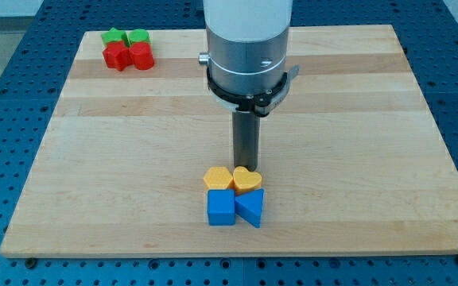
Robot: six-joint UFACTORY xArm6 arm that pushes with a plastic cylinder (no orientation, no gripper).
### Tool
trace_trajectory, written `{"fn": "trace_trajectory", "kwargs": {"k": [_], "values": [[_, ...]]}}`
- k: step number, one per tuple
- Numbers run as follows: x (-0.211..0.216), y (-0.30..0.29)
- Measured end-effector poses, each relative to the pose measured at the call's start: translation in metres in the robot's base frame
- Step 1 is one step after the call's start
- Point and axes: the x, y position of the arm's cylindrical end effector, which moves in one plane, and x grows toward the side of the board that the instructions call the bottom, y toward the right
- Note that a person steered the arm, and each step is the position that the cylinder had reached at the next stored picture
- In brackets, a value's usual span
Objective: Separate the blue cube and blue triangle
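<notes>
At lower centre you see the blue cube [220, 208] touching the blue triangle [250, 208]; my tip [246, 168], jawless and holding nothing, stands just above the yellow heart [246, 180].

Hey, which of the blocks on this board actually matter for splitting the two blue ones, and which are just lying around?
Part of the job:
blue cube
blue triangle, touching the cube on the view's right
my tip, just above the yellow blocks

Just lying about:
yellow hexagon-like block
yellow heart
two green blocks and two red blocks, at the view's top left
</notes>
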Motion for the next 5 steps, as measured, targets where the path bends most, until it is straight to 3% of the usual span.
{"fn": "trace_trajectory", "kwargs": {"k": [2,3,4,5], "values": [[-0.017,-0.012],[-0.035,-0.058],[-0.032,-0.123],[0.002,-0.153]]}}
